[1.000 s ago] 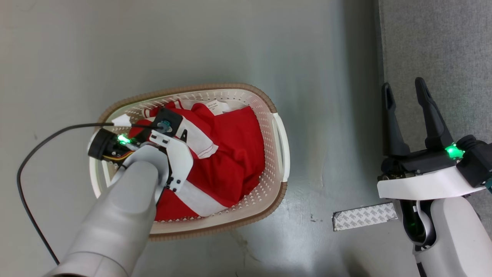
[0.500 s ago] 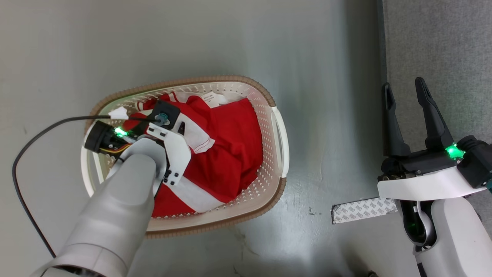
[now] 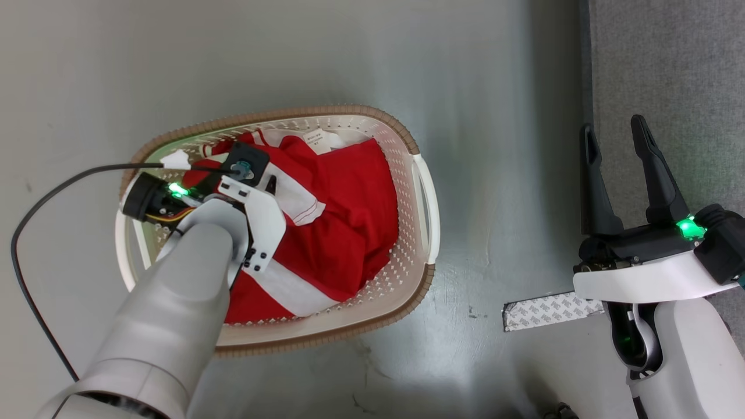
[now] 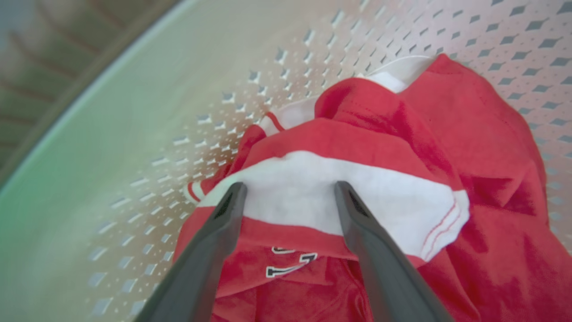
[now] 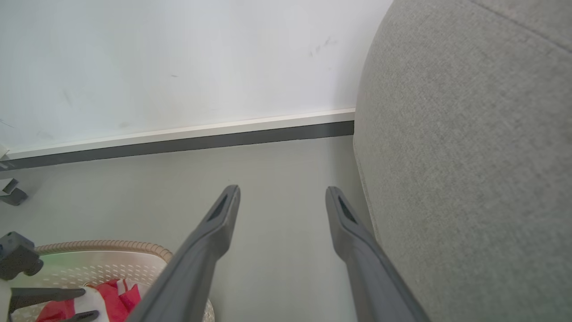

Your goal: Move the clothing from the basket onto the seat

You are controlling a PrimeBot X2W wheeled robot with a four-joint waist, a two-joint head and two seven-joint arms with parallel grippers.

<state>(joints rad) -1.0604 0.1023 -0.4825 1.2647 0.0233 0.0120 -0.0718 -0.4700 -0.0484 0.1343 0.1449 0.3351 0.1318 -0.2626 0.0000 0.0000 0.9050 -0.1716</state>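
Early stage: clothing (image 3: 343, 221) heaped in basket (image 3: 326, 110), centre left of frame; none on sofa (image 3: 669, 58), upper right. Left gripper (image 4: 288, 190) jaws spread, straddling white panel (image 4: 295, 201), not yet pinching. Right gripper (image 3: 612, 127) jaws spread, empty. Remaining: grasp, lift, transfer.

One basket (image 3: 326, 110), one seat (image 3: 669, 70), two tools.
One red-and-white clothing heap (image 3: 349, 221) in the basket, garment number unclear; left tool (image 4: 286, 193), right tool (image 3: 612, 125); one tape strip (image 3: 550, 311) right of basket.
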